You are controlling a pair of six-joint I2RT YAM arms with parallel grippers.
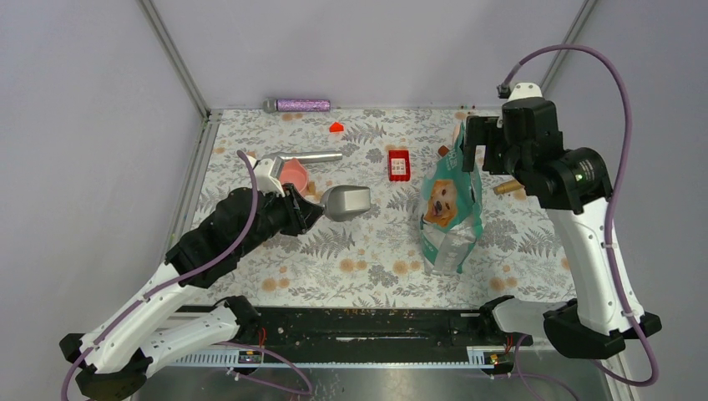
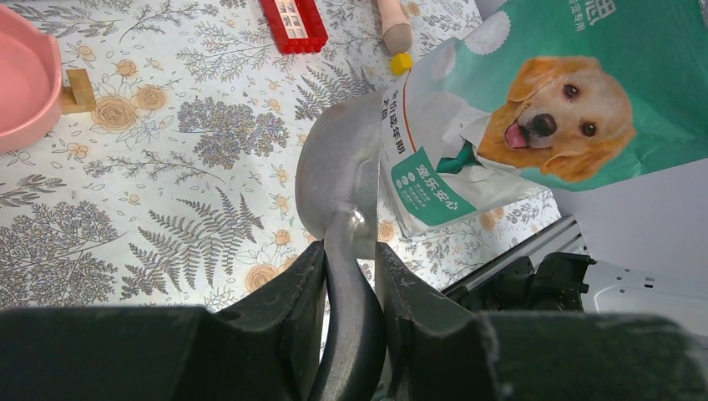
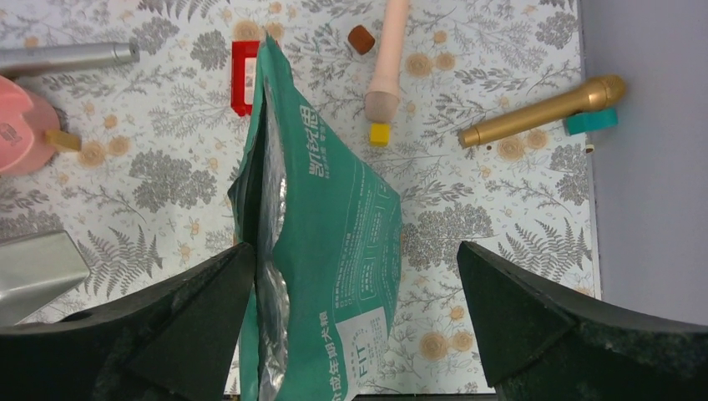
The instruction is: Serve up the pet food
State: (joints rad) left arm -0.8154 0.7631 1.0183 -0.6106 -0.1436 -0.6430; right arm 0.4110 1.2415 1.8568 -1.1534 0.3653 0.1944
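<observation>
Two arms staged for scooping: left gripper [image 2: 351, 276] clamped on scoop [image 1: 346, 201] handle, right gripper [image 3: 355, 251] spread wide astride bag [image 1: 451, 209] top. Next: close right gripper on bag top, scoop held still.

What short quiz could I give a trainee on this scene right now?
1. True or false: the left tool grips the scoop by its handle.
2. Where is the bag? A: in the left tool. B: between the open fingers of the right tool. C: on the red block.
3. What colour is the bowl?
Key: 1 true; 2 B; 3 pink.
</observation>
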